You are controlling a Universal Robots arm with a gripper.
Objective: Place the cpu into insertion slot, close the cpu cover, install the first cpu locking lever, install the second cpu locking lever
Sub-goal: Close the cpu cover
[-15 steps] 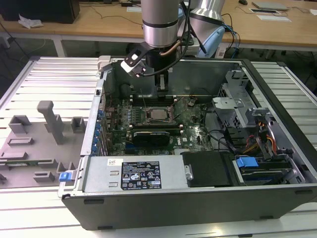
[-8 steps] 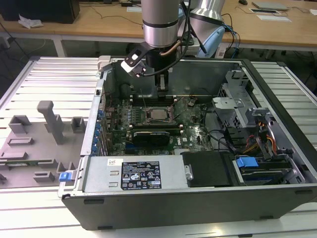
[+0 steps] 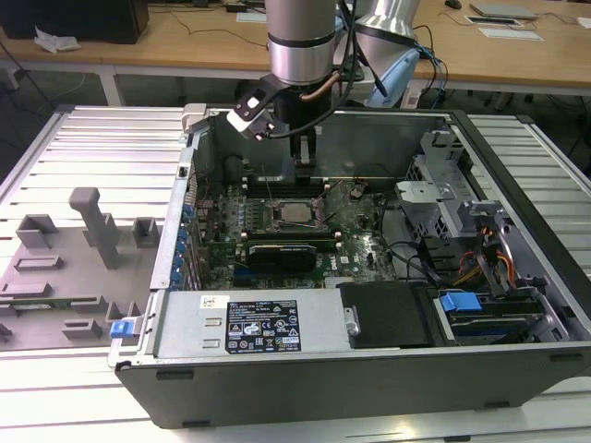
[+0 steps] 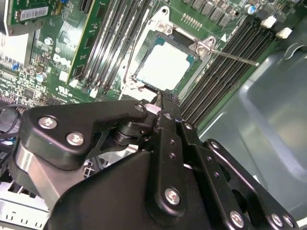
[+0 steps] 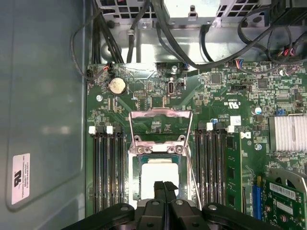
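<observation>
The cpu (image 5: 160,171) (image 4: 164,66) (image 3: 294,213) lies flat in the insertion slot (image 5: 135,178) (image 4: 144,81), its pale metal top facing up. The cpu cover (image 5: 160,114) stands swung open on the far side of the socket, with green board showing through its window. A thin locking lever (image 5: 192,178) (image 4: 235,56) sticks out unlatched beside the socket. My gripper (image 5: 164,186) (image 4: 160,98) (image 3: 306,172) hovers just above the cpu's near edge, its black fingers shut together with nothing between them.
Long black memory slots (image 5: 105,172) (image 5: 213,167) flank the socket on both sides. A ribbed heatsink (image 5: 288,134), a green card (image 5: 288,201) and cable bundles (image 5: 158,28) crowd the case. The case wall (image 5: 43,120) stands close. A grey fixture tray (image 3: 65,268) lies at the exterior view's left.
</observation>
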